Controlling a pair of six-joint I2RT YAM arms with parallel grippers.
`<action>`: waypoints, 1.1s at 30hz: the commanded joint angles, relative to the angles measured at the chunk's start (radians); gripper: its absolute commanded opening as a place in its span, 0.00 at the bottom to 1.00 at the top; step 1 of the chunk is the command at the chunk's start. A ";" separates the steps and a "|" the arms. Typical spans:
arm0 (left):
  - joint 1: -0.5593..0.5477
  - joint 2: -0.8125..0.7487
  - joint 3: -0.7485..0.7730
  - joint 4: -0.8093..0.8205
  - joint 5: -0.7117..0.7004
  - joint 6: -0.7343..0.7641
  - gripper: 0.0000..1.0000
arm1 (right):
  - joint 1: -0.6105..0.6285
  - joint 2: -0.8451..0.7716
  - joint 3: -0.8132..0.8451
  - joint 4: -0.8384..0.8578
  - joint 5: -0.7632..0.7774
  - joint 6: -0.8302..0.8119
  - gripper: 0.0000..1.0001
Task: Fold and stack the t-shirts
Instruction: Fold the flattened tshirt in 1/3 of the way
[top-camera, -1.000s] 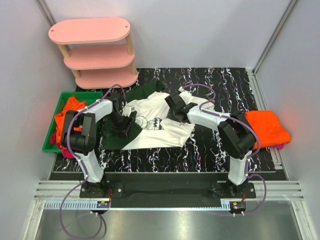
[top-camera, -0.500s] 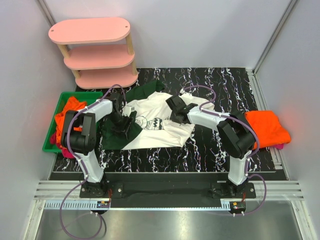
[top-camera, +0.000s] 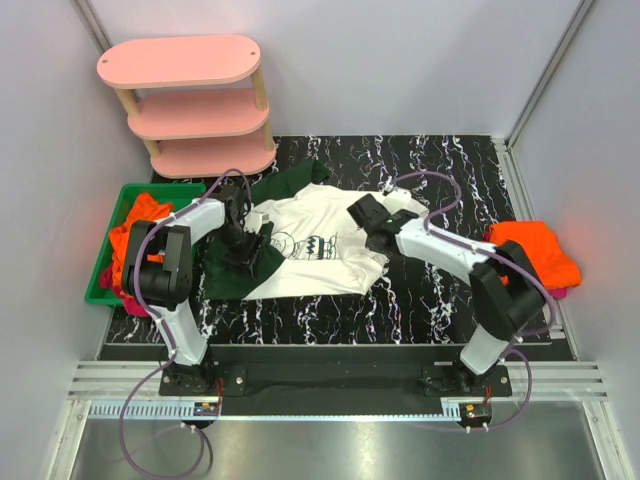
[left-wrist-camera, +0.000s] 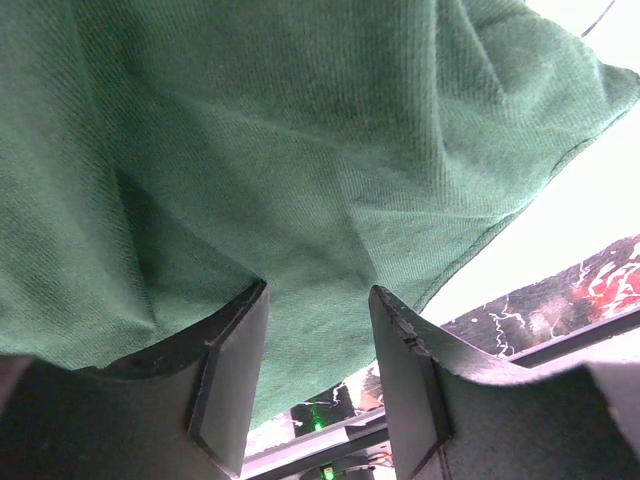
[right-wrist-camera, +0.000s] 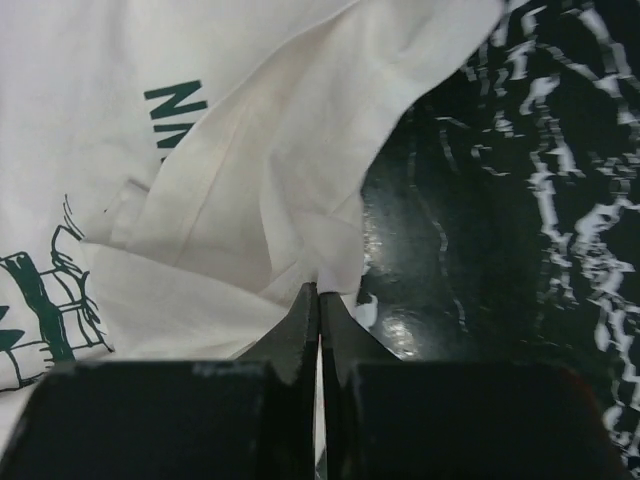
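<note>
White t-shirt (right-wrist-camera: 230, 190) is pinched in right tool (right-wrist-camera: 319, 292), visible wrist-side only.

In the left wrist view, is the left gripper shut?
No, the left gripper has its fingers apart, with the t-shirt's green sleeve before them.

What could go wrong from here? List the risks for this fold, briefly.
1. The right gripper is shut on just a thin edge of the white t-shirt, at its very tips. The cloth may slip out once pulled.
2. The left gripper stands open with the green sleeve lying loose beneath its fingers. A pull from the other side could drag the sleeve askew and leave a crooked fold.
</note>
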 joint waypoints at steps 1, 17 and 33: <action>-0.001 0.020 -0.038 0.008 -0.012 0.024 0.51 | -0.009 -0.134 -0.022 -0.205 0.163 0.046 0.00; 0.028 0.049 -0.008 -0.027 -0.049 0.012 0.50 | -0.038 -0.238 -0.102 -0.601 0.168 0.236 0.00; 0.062 0.072 0.037 -0.038 -0.032 -0.009 0.50 | -0.093 -0.304 -0.137 -0.716 0.093 0.292 0.07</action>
